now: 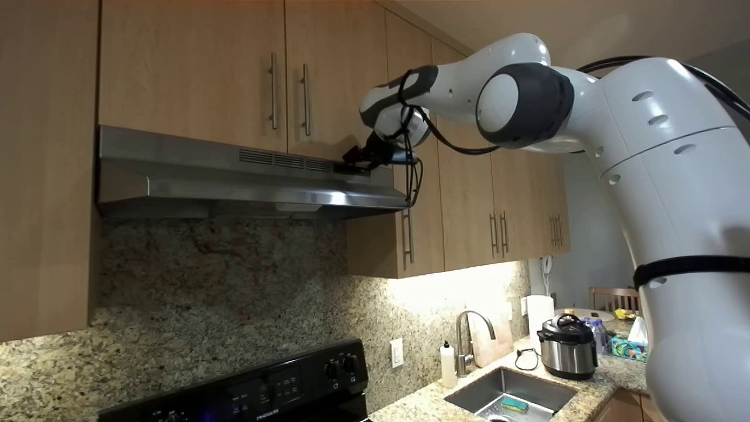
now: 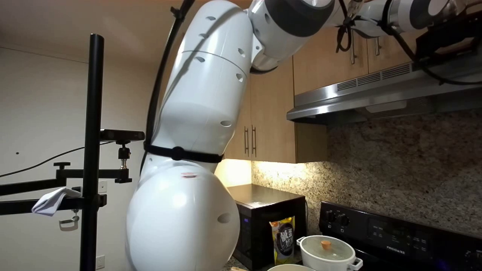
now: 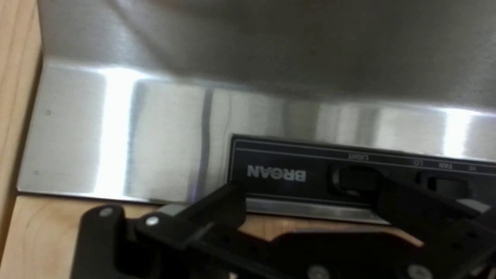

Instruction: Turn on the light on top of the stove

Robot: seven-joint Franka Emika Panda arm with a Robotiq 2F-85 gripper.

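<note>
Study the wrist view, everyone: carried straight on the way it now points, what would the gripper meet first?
Most likely the black control panel of the range hood, around its BROAN lettering and light switch. The open gripper looks close to it, but any gap is hard to judge.

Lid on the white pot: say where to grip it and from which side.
Take the lid by the brown knob at its middle, probably best from above, pinching it from opposite sides. The lid lies across the white pot and the knob stands up from it, offering a raised grip. Keep toward the front: the stove's back panel rises behind.
</note>
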